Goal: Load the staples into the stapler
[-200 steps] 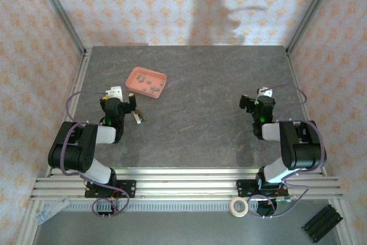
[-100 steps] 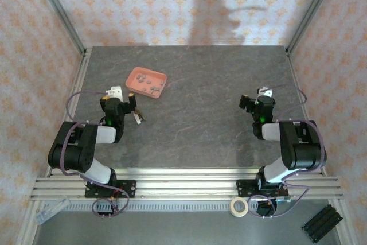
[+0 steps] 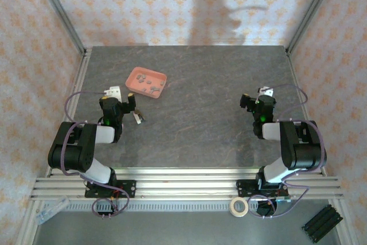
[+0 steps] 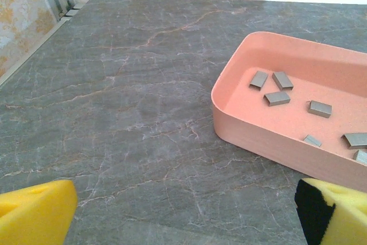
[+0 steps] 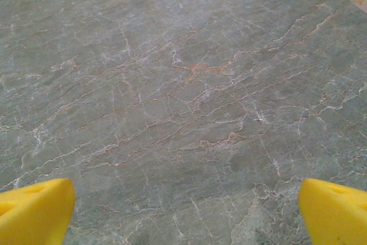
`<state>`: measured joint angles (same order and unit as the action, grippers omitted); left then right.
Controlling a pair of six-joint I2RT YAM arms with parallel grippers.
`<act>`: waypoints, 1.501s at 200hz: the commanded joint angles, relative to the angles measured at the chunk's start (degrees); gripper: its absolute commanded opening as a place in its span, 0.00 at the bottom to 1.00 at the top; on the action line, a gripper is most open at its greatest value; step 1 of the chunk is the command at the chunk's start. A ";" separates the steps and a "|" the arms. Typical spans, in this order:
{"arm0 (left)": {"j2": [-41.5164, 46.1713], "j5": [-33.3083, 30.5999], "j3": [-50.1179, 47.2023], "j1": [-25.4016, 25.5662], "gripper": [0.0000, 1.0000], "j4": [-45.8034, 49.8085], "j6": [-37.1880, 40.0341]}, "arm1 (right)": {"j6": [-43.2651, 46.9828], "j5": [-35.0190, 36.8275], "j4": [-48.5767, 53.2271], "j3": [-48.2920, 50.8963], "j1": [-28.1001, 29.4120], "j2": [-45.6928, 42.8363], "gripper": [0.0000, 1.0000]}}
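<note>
- The left hand (image 4: 184,213) is released, its 2 yellow pads (image 4: 34,210) spread wide above the grey counter (image 4: 126,113), near the salmon-pink tray (image 4: 252,136).
- The staples (image 4: 277,97), small grey strips, lie scattered inside the tray.
- The stapler (image 3: 137,118) lies on the counter just beside the left hand.
- The right hand (image 5: 183,210) is released over the counter, well apart from the tray.

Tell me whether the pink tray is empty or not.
Not empty. The tray holds several loose grey staples, scattered flat across its floor in the left wrist view.
</note>
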<state>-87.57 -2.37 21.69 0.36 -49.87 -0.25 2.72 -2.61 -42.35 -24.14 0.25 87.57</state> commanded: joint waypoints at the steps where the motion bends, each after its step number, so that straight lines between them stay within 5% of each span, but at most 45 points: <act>1: 1.18 -2.69 -1.14 -0.35 1.00 -2.38 -1.67 | -1.37 2.59 3.83 -2.09 -0.34 -3.34 0.99; 44: 14.14 -2.75 0.85 -0.36 1.00 12.66 -2.11 | -3.71 1.73 10.92 0.08 -0.30 -13.74 0.99; 79: 23.57 -2.83 2.77 0.40 1.00 23.18 -11.45 | -6.74 0.32 19.30 -1.12 0.63 -22.54 0.99; 138: 23.60 -3.92 17.46 10.44 0.93 53.34 -16.60 | -8.89 2.49 34.08 -8.67 12.22 -27.45 0.99; 211: 18.08 3.99 25.50 12.48 0.83 78.87 -22.86 | -19.10 -1.55 30.85 -10.93 33.42 -14.20 0.99; 251: 12.75 6.34 26.13 12.41 0.76 82.34 -25.96 | -19.58 -2.21 31.41 -14.85 41.08 -6.87 0.99; 300: 14.37 2.81 26.04 6.44 0.84 87.60 -26.87 | -17.34 -3.98 33.74 -21.51 46.69 0.90 0.99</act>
<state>-75.35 2.55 46.37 11.33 32.38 -25.52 -15.42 -5.85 -10.13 -42.54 44.99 85.80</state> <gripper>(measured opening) 0.829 0.993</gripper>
